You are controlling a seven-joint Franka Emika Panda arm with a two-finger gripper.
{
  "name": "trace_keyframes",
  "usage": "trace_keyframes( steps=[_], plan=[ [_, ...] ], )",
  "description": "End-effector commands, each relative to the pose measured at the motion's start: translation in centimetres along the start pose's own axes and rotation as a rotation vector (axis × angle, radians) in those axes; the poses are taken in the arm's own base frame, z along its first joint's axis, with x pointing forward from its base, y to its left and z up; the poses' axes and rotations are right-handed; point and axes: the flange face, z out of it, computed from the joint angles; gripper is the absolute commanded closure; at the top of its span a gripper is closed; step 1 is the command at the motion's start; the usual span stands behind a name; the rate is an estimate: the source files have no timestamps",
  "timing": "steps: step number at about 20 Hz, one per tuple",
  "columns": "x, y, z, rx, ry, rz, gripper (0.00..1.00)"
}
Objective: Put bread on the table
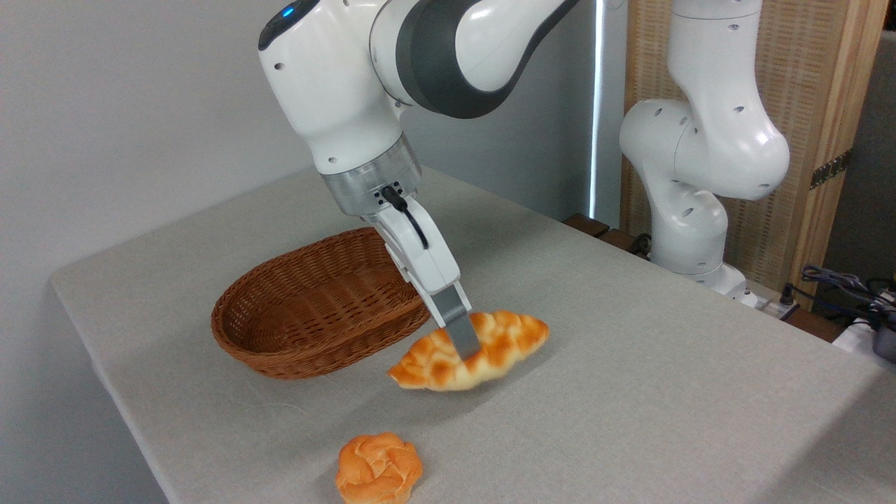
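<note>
Golden-orange and braided, the bread (483,350) sits pinched at its middle by the gripper (465,343), one grey finger (462,329) visible across the near side of the crust while the other is hidden behind the loaf. The loaf is already outside the wicker basket (315,308), just to its right, and lies roughly level over the grey table (665,364). Its underside is hovering several centimetres above the cloth, with its shadow beneath.

The step in hand looks like the release. To do it well, the arm should finish the remaining descent slowly until the loaf plainly bears on the cloth, then spread the fingers without sideways drift, so the soft crust is not dragged or rolled. A straight lift afterwards matters: the visible finger reaches low down the loaf's side, and a tilted retreat could catch a braid and flip it. The basket rim stands close on the left, so the wrist should rise before it swings anywhere.

A small knotted bun (379,469) rests nearer the front edge, well apart from the loaf and no obstacle. The basket looks empty from this angle. The second white arm (700,175) at the back stays clear of the work area.
</note>
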Motion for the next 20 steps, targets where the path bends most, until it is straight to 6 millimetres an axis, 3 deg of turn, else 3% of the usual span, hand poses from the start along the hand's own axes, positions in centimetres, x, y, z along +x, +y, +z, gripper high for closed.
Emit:
trace_keyframes(
  steps=[1, 5, 8, 17, 20],
  plan=[
    [-2.5, -0.8, 0.1, 0.006, -0.001, -0.099, 0.09],
    [-2.3, -0.9, -0.5, 0.010, 0.017, -0.117, 0.00],
    [-2.0, -0.9, -2.4, 0.008, 0.089, -0.130, 0.00],
    [-3.1, -2.6, -12.6, 0.057, 0.378, -0.239, 0.00],
    [-1.7, -2.2, -15.0, 0.047, 0.441, -0.321, 0.00]
  ],
)
